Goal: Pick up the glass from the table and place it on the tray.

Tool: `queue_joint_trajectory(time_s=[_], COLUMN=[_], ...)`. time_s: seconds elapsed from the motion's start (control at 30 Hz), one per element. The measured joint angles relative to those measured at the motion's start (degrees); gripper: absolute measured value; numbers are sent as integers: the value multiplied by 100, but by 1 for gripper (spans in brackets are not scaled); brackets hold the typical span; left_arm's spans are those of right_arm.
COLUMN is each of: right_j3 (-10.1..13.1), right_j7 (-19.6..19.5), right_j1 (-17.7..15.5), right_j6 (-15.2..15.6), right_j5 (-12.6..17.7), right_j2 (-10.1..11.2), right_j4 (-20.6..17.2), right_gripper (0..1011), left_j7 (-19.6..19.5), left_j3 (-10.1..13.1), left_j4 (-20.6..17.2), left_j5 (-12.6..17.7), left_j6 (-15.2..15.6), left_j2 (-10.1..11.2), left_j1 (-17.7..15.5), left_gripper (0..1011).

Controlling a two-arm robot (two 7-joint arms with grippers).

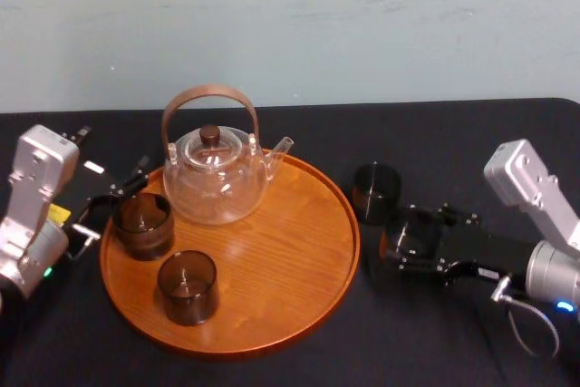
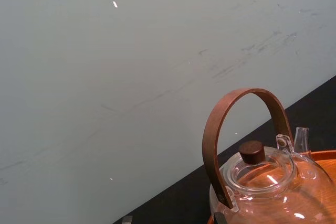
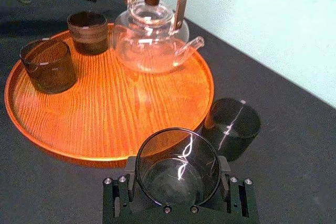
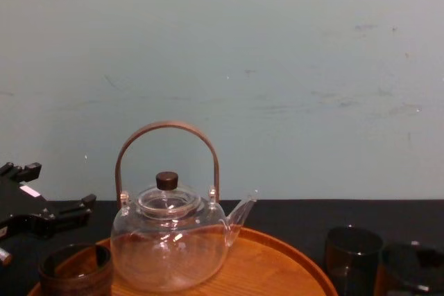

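Smoky-grey and see-through, the small straight-sided glass point(image 3: 177, 169) stands upright, long axis vertical and mouth up. It is clamped between the fingers of the right gripper point(image 1: 410, 244), just off the right rim of the large round orange-brown wooden tray point(image 1: 272, 260). Whether it touches the black table point(image 1: 471, 133) I cannot tell. A matching tumbler point(image 1: 376, 192) stands just beside it. The left gripper point(image 1: 109, 210), fingers spread, sits at the tray's left edge.
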Motion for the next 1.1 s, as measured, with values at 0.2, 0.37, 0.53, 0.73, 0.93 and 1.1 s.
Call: queue_joint_trajectory(time_s=[0.2, 0.37, 0.53, 0.73, 0.93, 1.1], right_j3=[18, -84, -272, -501, -690, -832], right_j7=[10, 60, 140, 234, 295, 354], right_j1=[139, 310, 551, 798, 978, 1088], right_j6=[-21, -73, -129, -161, -170, -194], right_j5=[15, -15, -101, -183, -251, -283], right_j2=[32, -18, -142, -294, -409, -501], right_j4=[-56, -34, 55, 167, 249, 304], right_gripper=[908, 908, 908, 908, 908, 908], left_j7=[0, 0, 0, 0, 0, 0], left_j3=[0, 0, 0, 0, 0, 0], left_j4=[0, 0, 0, 0, 0, 0], left_j5=[0, 0, 0, 0, 0, 0], left_j6=[0, 0, 0, 0, 0, 0], left_j2=[0, 0, 0, 0, 0, 0], left_j1=[0, 0, 0, 0, 0, 0], left_gripper=[1001, 1002, 1001, 1001, 1001, 1001])
